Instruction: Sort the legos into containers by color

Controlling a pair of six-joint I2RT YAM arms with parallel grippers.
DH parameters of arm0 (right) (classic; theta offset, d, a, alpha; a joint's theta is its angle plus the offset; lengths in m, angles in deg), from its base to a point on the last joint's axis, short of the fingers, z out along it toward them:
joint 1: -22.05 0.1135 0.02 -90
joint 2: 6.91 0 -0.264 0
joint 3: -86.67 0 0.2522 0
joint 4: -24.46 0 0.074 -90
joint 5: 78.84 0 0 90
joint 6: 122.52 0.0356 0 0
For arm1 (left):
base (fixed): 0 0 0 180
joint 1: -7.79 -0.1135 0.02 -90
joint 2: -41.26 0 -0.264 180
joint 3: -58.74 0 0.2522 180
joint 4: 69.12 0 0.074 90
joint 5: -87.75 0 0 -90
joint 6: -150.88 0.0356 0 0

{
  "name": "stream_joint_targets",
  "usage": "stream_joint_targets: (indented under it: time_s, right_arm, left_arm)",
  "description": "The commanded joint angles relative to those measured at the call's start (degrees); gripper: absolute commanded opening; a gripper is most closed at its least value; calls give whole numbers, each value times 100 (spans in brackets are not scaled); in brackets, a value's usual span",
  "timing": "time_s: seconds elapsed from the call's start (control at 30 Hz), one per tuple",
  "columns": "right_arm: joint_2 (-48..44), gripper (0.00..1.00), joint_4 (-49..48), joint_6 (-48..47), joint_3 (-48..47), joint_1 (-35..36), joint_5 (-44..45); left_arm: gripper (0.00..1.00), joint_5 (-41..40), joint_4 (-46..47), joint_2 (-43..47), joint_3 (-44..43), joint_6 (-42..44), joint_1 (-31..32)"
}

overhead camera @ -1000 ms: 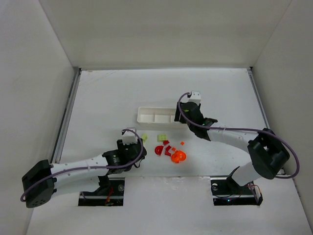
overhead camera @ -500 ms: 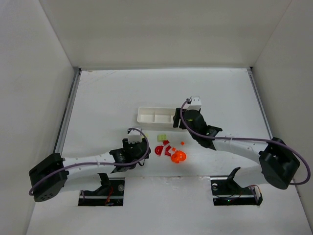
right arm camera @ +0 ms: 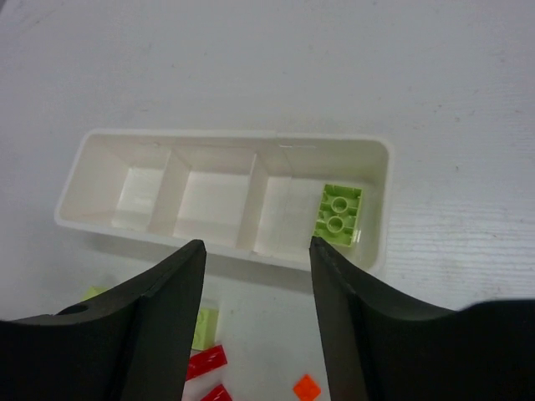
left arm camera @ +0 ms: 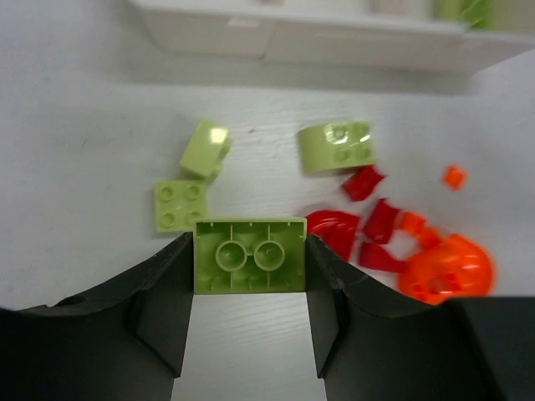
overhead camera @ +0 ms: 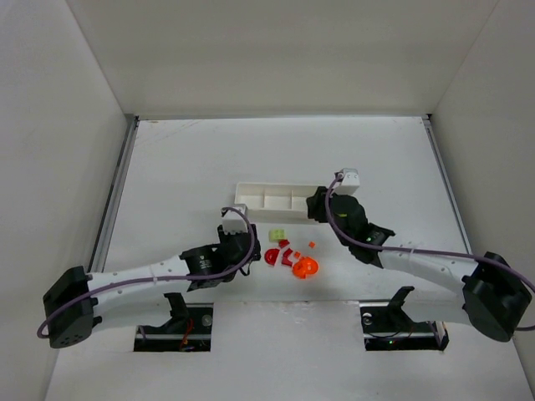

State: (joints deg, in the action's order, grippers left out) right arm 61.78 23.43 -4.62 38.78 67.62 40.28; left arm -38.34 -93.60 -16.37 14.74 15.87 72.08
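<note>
In the left wrist view my left gripper [left arm camera: 249, 242] is shut on a pale green lego [left arm camera: 249, 259], underside up, both jaws against its sides. Beyond it lie three more green legos [left arm camera: 180, 205], red pieces [left arm camera: 334, 230] and an orange dome [left arm camera: 447, 267]. The white three-compartment tray [right arm camera: 226, 134] holds one green lego [right arm camera: 338, 211] in its right compartment. My right gripper [right arm camera: 255, 246] hangs open and empty just in front of the tray. From above, the left gripper [overhead camera: 248, 242] is left of the pile and the right gripper [overhead camera: 316, 207] is at the tray's [overhead camera: 251, 200] right end.
Small red bricks [right arm camera: 205, 361], a tiny orange piece [right arm camera: 307, 386] and a green brick [right arm camera: 203, 324] lie below the tray's near wall. The loose pile [overhead camera: 288, 257] sits between the two arms. White walls enclose the table on three sides.
My left gripper has slid right to the pile and shut on a green lego. My right gripper has risen a little at the tray's right end and its jaws have narrowed somewhat.
</note>
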Motion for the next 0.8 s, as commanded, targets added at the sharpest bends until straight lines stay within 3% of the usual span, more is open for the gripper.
stream_joint_targets:
  time_s: [0.0, 0.1, 0.23, 0.3, 0.43, 0.63, 0.77]
  right_arm:
    - [-513, 35, -490, 338, 274, -358, 374]
    - [-873, 25, -481, 680, 547, -692, 436]
    - [-1260, 32, -481, 1006, 846, -1123, 322]
    - [-1410, 34, -508, 1155, 969, -1316, 313]
    - [-1481, 38, -525, 1253, 1040, -1467, 102]
    - [-1419, 43, -534, 1288, 1013, -1449, 6]
    - [-1542, 53, -534, 1314, 1066, -1476, 23]
  left_arm:
    - [23, 32, 253, 86, -754, 316, 35]
    - [24, 260, 1016, -623, -1254, 764, -149]
    - [25, 533, 1802, -1506, -1766, 1206, -317]
    - [26, 962, 2319, -2530, -2440, 1433, -535]
    - [26, 1298, 2443, -3656, -3416, 1566, -773]
    - [28, 1447, 2399, -4617, -4218, 1689, -932]
    - [42, 1439, 2408, -4863, -4254, 1610, -949]
